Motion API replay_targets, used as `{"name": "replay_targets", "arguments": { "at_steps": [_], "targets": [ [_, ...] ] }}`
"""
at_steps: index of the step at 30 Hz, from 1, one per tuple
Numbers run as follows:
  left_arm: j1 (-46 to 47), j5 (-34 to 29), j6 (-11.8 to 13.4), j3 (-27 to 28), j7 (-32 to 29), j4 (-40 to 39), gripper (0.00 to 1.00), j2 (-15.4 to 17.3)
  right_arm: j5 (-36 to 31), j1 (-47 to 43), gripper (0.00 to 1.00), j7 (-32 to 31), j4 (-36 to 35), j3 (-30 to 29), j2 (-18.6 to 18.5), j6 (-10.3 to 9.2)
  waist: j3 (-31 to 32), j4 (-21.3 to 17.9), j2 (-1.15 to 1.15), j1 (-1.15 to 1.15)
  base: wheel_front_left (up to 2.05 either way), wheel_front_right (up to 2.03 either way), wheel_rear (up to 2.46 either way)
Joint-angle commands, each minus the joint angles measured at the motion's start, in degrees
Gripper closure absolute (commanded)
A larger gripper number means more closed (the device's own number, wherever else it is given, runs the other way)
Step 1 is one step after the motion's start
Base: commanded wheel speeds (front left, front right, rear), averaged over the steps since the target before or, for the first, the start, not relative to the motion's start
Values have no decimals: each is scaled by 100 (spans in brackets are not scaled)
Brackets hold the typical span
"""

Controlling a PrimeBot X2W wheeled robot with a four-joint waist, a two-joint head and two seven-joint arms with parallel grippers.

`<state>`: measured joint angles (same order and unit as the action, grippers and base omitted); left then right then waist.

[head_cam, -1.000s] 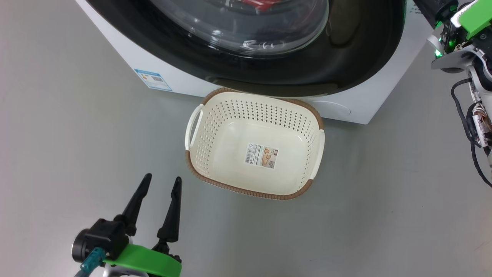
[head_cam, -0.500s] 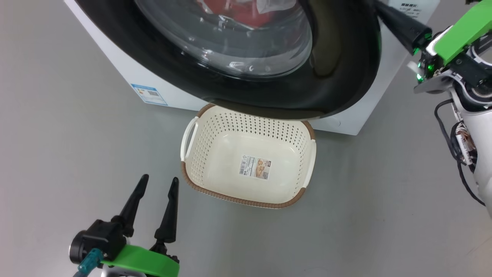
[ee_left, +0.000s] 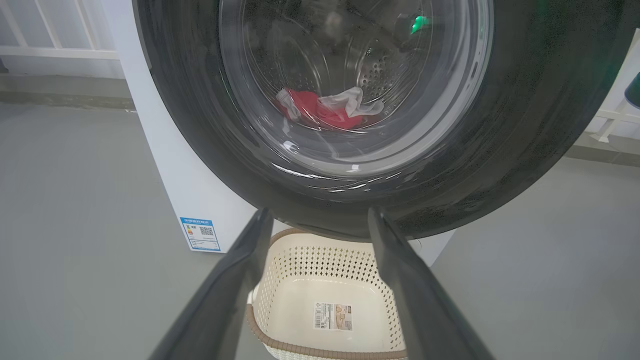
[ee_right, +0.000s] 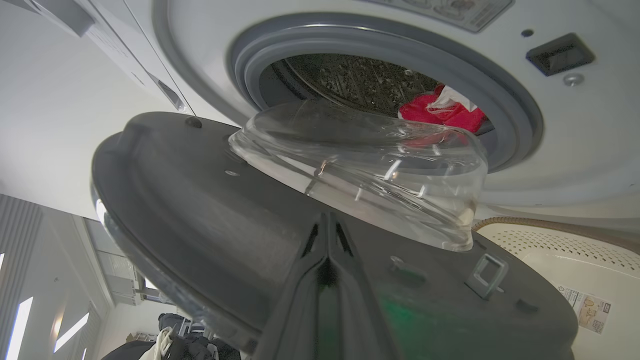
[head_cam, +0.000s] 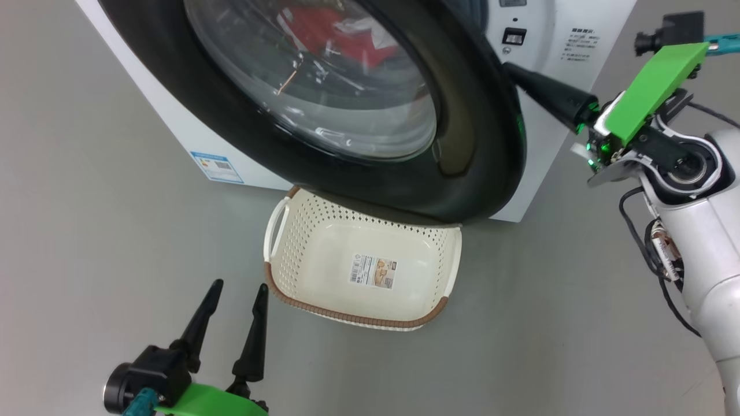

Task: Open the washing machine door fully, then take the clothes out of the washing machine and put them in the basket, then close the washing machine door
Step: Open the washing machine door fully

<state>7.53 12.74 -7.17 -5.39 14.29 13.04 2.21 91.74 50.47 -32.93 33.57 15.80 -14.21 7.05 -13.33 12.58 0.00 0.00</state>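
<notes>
The right gripper (head_cam: 517, 78), its jaws pressed together into one blade, is tucked behind the free edge of the washing machine door (head_cam: 474, 144), seemingly to lever it outward from its inner face. The door stands only part-way open above the basket (head_cam: 295, 254), which sits empty on the floor (head_cam: 578, 318) against the washing machine (head_cam: 543, 29), likely to keep the drop short. The left gripper (head_cam: 240, 289) hovers beside the basket, jaws apart and empty, while the clothes (ee_right: 435, 111) lie in the drum.

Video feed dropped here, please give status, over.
Left pincer open. Right pincer shut, behind washing machine door, part open. Clothes in drum. Door overhangs empty basket.
</notes>
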Motion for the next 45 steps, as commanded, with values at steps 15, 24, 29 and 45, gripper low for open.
{"name": "replay_targets", "arguments": {
  "at_steps": [15,24,29,45],
  "targets": [
    [-223,-126,-32,251,71,-184,0,66,-44,-618,100,-469,-475,352,256,44,341,-80,0,0,0,0,0],
    [-280,-128,-30,266,71,-214,0,66,-39,-867,100,-637,-678,446,326,44,440,-57,0,0,0,0,0],
    [-323,-131,-19,278,71,-229,0,66,-20,-993,100,-730,-803,498,392,44,488,-53,0,0,0,0,0],
    [-369,-100,19,315,71,-285,0,66,-245,-1186,44,-331,-874,379,409,44,506,-99,0,0,0,0,0]
  ]
}}
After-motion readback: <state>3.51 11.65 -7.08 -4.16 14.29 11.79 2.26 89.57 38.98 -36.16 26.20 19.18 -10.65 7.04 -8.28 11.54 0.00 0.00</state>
